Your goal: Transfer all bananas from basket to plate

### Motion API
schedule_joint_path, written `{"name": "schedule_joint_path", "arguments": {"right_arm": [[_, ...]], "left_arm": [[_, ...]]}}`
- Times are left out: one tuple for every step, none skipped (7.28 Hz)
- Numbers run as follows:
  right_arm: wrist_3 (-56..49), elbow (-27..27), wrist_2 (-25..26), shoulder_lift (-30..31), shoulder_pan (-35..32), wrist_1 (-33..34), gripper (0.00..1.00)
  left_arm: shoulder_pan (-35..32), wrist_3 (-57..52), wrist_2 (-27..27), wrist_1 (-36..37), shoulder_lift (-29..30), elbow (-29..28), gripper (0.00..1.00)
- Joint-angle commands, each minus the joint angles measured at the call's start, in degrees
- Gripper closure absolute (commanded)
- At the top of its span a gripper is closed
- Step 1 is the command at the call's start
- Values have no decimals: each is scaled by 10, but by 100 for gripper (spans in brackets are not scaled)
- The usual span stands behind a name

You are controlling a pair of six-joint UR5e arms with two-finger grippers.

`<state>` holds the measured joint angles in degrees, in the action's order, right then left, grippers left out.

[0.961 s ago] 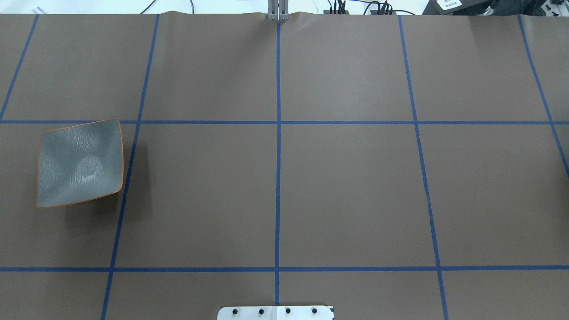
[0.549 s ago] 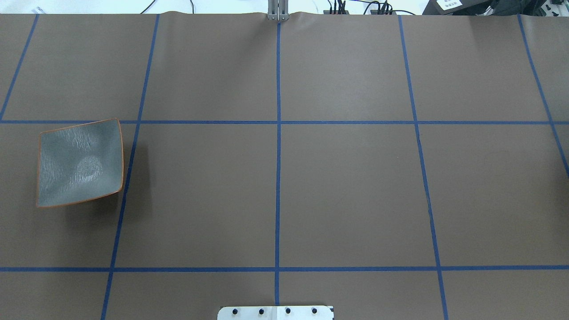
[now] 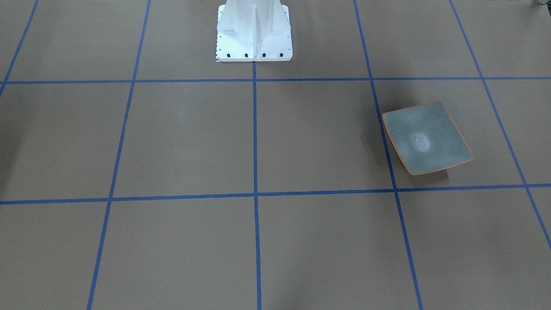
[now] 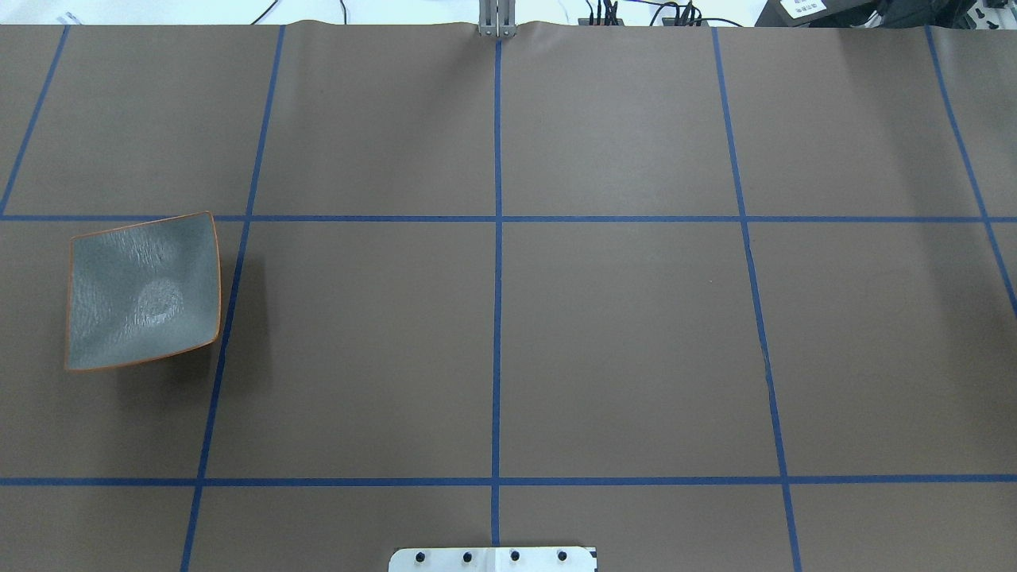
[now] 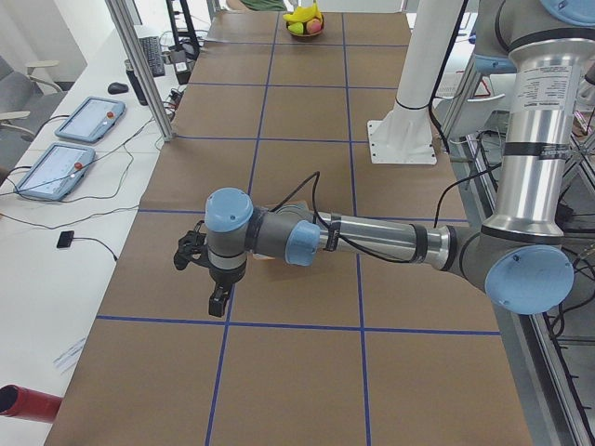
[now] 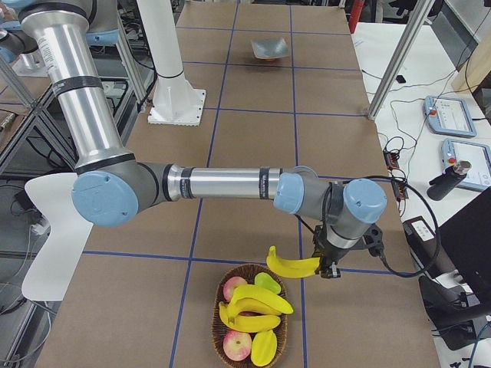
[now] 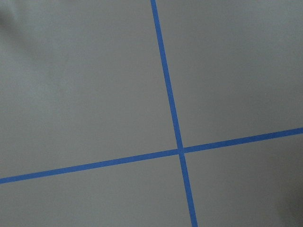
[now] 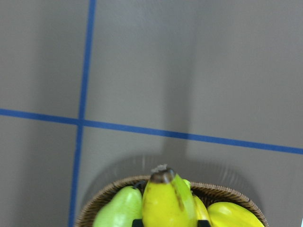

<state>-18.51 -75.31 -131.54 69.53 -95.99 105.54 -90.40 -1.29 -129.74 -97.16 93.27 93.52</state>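
Observation:
My right gripper [image 6: 327, 267] holds a yellow banana [image 6: 293, 266] just above and beside the wicker basket [image 6: 217, 331]. In the right wrist view the banana [image 8: 164, 198] sits between the finger tips, over the basket rim [image 8: 106, 195]. More bananas [image 6: 259, 300] lie in the basket. The grey-blue plate [image 4: 143, 290] with an orange rim sits bare at the table's left; it also shows in the front view [image 3: 426, 137] and far away in the right view [image 6: 270, 48]. My left gripper [image 5: 216, 299] hovers high over the table; I cannot tell its state.
The basket also holds red apples [image 6: 238, 345] and a green pear [image 8: 119, 210]. The white robot base [image 3: 254, 32] stands mid-table. Tablets [image 5: 56, 167] and cables lie on a side bench. Aluminium posts [image 6: 399, 57] stand by the table's edge.

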Motion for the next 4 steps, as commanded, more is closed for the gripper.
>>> {"name": "schedule_joint_path", "arguments": {"right_arm": [[103,-32,-88,-43,51,28,100],[173,-78,-91,-45,94,28,100],[276,-127,-101,-48,146,26,100],[379,-166,-104,-66,192,24,100]], "left_arm": [[0,15,-2,-3,5,3,0],[1,54,-22,-4,18,3,0],[8,92,-81,-4,37,3,0],[26,155,-116,-3,63,13,0]]}}
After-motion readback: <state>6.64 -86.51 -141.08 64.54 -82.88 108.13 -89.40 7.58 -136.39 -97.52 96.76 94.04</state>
